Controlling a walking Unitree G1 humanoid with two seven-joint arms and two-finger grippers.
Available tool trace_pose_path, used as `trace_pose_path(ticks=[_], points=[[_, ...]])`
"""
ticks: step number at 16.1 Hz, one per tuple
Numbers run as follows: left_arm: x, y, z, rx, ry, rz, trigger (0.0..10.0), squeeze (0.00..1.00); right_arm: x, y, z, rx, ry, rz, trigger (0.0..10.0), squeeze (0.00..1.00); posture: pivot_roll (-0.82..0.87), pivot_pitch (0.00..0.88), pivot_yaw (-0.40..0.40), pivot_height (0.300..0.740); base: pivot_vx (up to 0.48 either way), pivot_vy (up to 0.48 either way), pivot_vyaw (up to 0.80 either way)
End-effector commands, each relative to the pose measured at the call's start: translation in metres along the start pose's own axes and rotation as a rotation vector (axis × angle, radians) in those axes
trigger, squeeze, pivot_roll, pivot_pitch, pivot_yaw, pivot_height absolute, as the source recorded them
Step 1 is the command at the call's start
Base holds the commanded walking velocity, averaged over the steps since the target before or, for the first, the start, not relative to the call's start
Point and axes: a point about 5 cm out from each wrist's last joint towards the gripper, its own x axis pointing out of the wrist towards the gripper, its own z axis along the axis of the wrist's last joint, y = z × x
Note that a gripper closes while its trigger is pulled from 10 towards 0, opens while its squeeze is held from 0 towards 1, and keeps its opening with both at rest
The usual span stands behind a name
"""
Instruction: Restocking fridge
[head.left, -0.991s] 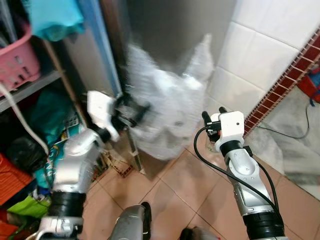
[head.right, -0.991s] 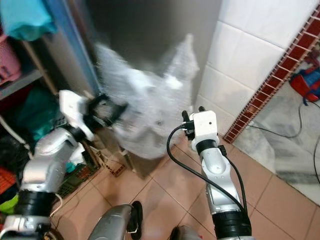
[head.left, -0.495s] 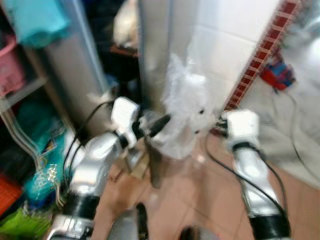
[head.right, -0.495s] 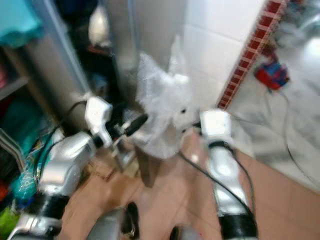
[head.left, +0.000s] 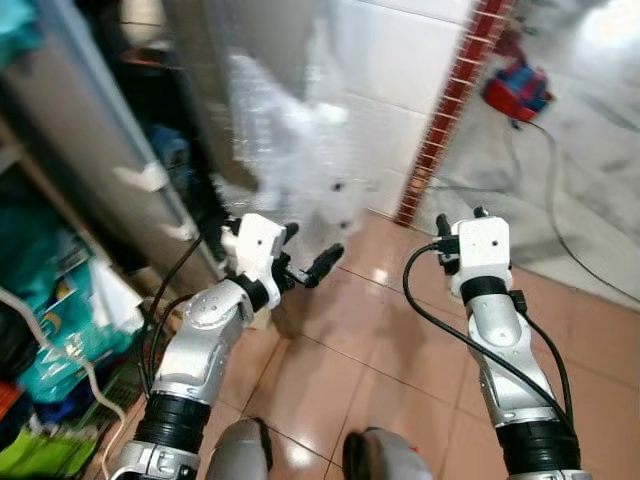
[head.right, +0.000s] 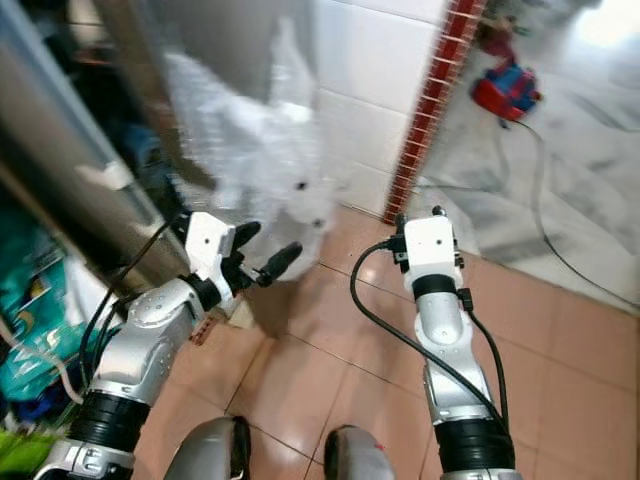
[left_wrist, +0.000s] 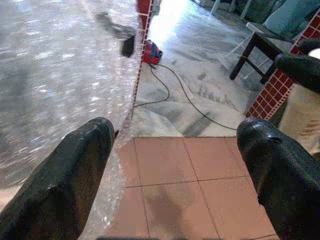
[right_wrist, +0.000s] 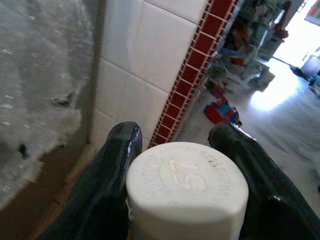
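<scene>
My right gripper (head.left: 460, 217) is raised over the tiled floor, shut on a bottle with a white embossed cap (right_wrist: 186, 182); both black fingers (right_wrist: 112, 170) hug the cap. My left gripper (head.left: 308, 250) is open and holds nothing, and it hovers low beside a sheet of bubble wrap (head.left: 290, 130). The left wrist view looks between the spread fingers (left_wrist: 75, 170) at floor tiles and the wrap's edge. The wrap hangs on the fridge's open silver door, with a dark gap (head.left: 160, 110) and a silver panel (head.left: 70, 120) left of it.
A white tiled wall (head.left: 390, 60) with a red tile strip (head.left: 450, 110) stands ahead. A red and blue object (head.left: 515, 90) with a black cable (head.left: 550, 200) lies on the grey floor beyond. Teal bags and clutter (head.left: 60, 320) crowd the left. Terracotta tiles (head.left: 380, 340) lie in front.
The whole view has swung and is sharper now, so the camera moved. My left gripper has come off the wrapped panel edge and sits lower. The right gripper still grips the bottle.
</scene>
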Motion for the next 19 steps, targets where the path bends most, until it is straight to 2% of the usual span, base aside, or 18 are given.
trace_pose_path(ticks=[1,2,3,4,5,7,8,9,11,13,17,19], points=[[-0.007,0.005,-0.003,0.021,0.006,0.039,10.0,0.00,0.000,0.001,0.007,0.002,-0.038,-0.002,10.0,0.00,0.03,0.131,0.004,0.740,0.000,0.000,0.00],[-0.010,0.007,-0.003,0.031,-0.001,0.070,10.0,0.00,0.000,0.001,0.007,0.003,-0.037,-0.001,10.0,0.00,0.03,0.130,0.005,0.740,0.000,0.000,0.00],[-0.016,0.014,-0.003,0.049,-0.016,0.168,10.0,0.00,-0.001,0.001,0.007,0.008,-0.038,0.006,10.0,0.00,0.03,0.130,0.006,0.740,0.000,0.000,0.00],[-0.026,0.021,-0.003,0.032,-0.024,0.244,10.0,0.00,-0.001,0.002,0.007,0.017,-0.039,0.009,10.0,0.00,0.03,0.129,0.004,0.740,0.000,0.000,0.00],[-0.034,0.027,-0.001,0.043,-0.038,0.285,10.0,0.00,-0.001,0.002,0.008,0.022,-0.040,0.011,10.0,0.00,0.04,0.128,0.003,0.740,0.000,0.000,0.00],[-0.065,0.048,0.003,0.084,-0.063,0.462,10.0,0.00,-0.001,0.002,0.007,0.026,-0.039,0.015,10.0,0.00,0.05,0.126,-0.001,0.740,0.000,0.000,0.00],[-0.069,0.050,0.003,0.097,-0.064,0.479,10.0,0.00,-0.001,0.002,0.007,0.027,-0.038,0.016,10.0,0.00,0.05,0.125,-0.001,0.740,0.000,0.000,0.00],[-0.085,0.056,0.004,0.100,-0.078,0.569,10.0,0.00,-0.001,0.002,0.006,0.029,-0.035,0.019,10.0,0.00,0.06,0.124,-0.006,0.740,0.000,0.000,0.00],[-0.099,0.062,0.006,0.122,-0.097,0.684,10.0,0.00,-0.001,0.005,0.005,0.035,-0.034,0.029,10.0,0.00,0.07,0.124,-0.010,0.740,0.000,0.000,0.00],[-0.106,0.069,0.009,0.140,-0.120,0.784,10.0,0.00,0.001,0.008,0.006,0.041,-0.037,0.042,10.0,0.00,0.07,0.123,-0.016,0.740,0.000,0.000,0.00],[-0.102,0.077,0.014,0.112,-0.134,0.790,10.0,0.00,0.003,0.006,0.007,0.058,-0.033,0.039,10.0,0.00,0.07,0.120,-0.011,0.740,0.000,0.000,0.00],[-0.100,0.077,0.015,0.099,-0.130,0.764,10.0,0.00,0.003,0.006,0.006,0.062,-0.025,0.034,10.0,0.00,0.07,0.121,-0.008,0.740,0.000,0.172,-0.68]])
